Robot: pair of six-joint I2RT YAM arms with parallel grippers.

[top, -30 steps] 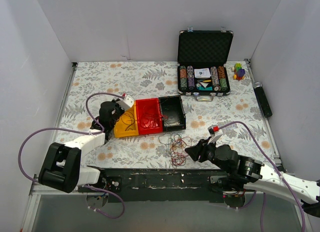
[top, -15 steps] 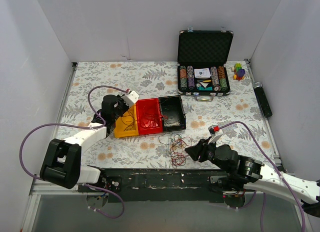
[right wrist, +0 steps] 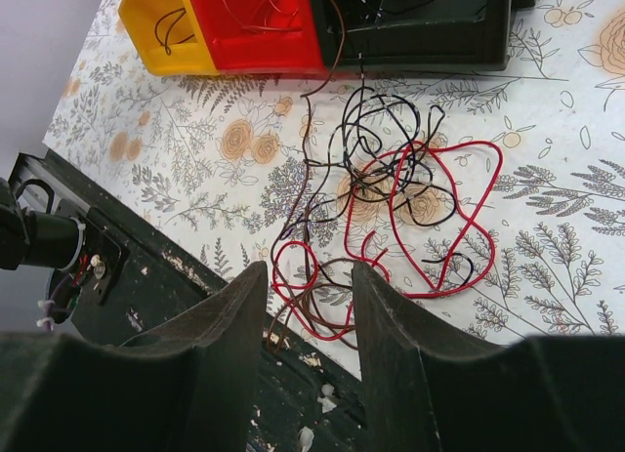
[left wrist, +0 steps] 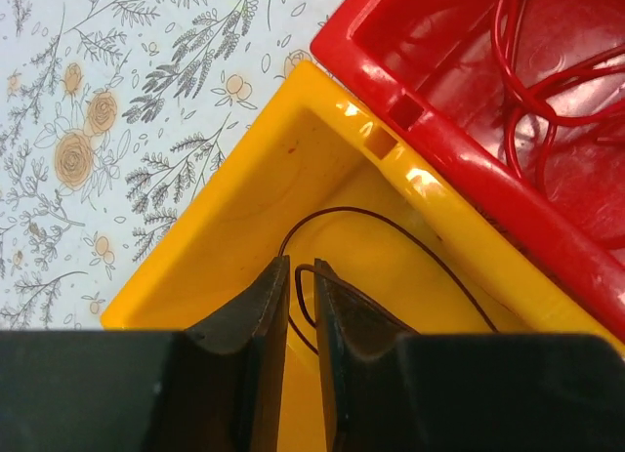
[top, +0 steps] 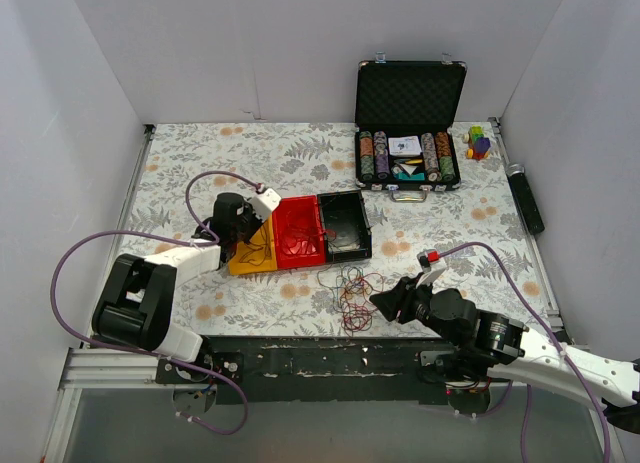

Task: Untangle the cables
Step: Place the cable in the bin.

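Left side: my left gripper [left wrist: 301, 272] hangs inside the yellow plastic bin [left wrist: 239, 213], at the left end of a row of three bins on the flower-printed surface [top: 300, 153]. Its fingers [left wrist: 262, 306] stand almost together, with only a thin slit between them. A thin black wire [left wrist: 344, 210] loops across the yellow floor and runs in at the tips. I cannot tell whether it is pinched or merely lies there.

Centre: the red plastic bin [left wrist: 469, 130] holds coiled red wire [left wrist: 527, 71], and the black plastic bin [top: 345, 223] is next to it. The remaining cables [right wrist: 391, 179], red, black and brown strands knotted together, lie loose on the surface just in front of the bins. One strand trails up to the bin edge.

Right side: my right gripper [right wrist: 308, 276] hovers low over the near edge of that tangle. Its fingers are apart and hold nothing.

Judgement: sorting is partway, and the step in hand is depositing a black strand. Next, the left fingers must clear the wire cleanly. The right gripper should then single out one outer loop, not the knot.
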